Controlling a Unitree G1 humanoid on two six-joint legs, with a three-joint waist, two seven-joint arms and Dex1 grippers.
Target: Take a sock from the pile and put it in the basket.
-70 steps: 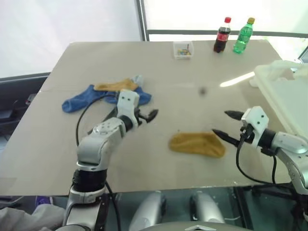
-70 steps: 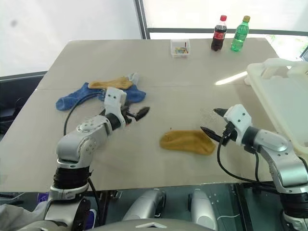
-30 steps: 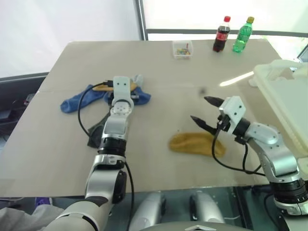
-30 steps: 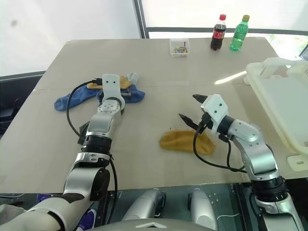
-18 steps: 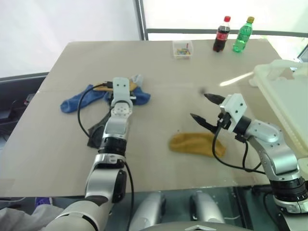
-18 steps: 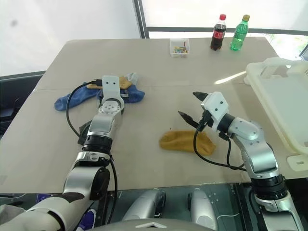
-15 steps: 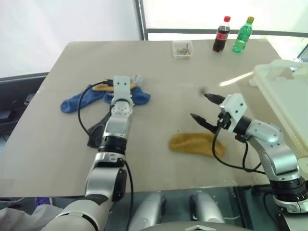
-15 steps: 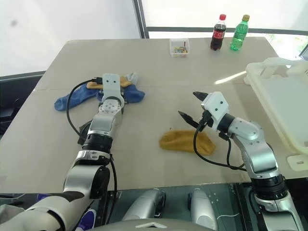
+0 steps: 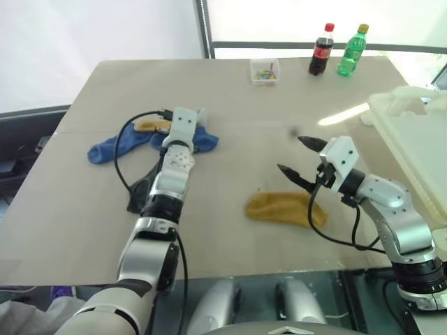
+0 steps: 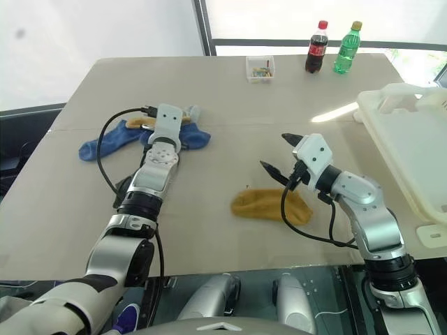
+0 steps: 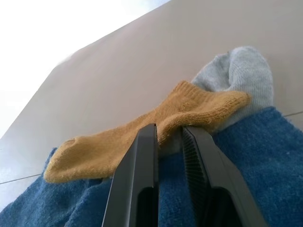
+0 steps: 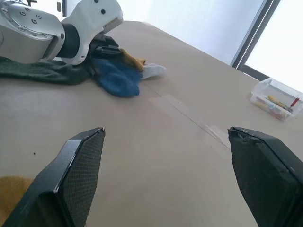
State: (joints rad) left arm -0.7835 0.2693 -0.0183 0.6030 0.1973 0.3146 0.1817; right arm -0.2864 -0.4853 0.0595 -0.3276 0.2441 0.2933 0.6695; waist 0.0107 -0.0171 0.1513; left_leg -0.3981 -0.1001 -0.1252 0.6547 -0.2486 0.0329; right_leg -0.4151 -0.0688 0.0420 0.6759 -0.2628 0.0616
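Note:
The pile (image 9: 112, 145) lies at the table's left: blue socks, a mustard sock (image 9: 149, 125), a pale grey one (image 9: 202, 114) and a dark green one (image 9: 142, 193) under my left forearm. In the left wrist view my left gripper (image 11: 169, 133) is closing on the near edge of the mustard sock (image 11: 142, 135), which lies on a blue sock (image 11: 255, 156). My right gripper (image 9: 293, 155) hangs open just above a separate mustard sock (image 9: 285, 209), holding nothing. The white basket (image 9: 413, 132) stands at the right edge.
At the far edge stand a small clear box (image 9: 265, 71), a cola bottle (image 9: 322, 50) and a green bottle (image 9: 353, 51). A black cable loops from my left wrist over the pile. Bare tabletop lies between the two arms.
My left arm has reached out to the pile, its wrist has rolled, and the gripper is closing on the mustard sock. The right gripper moved in over the lone mustard sock, then stayed still.

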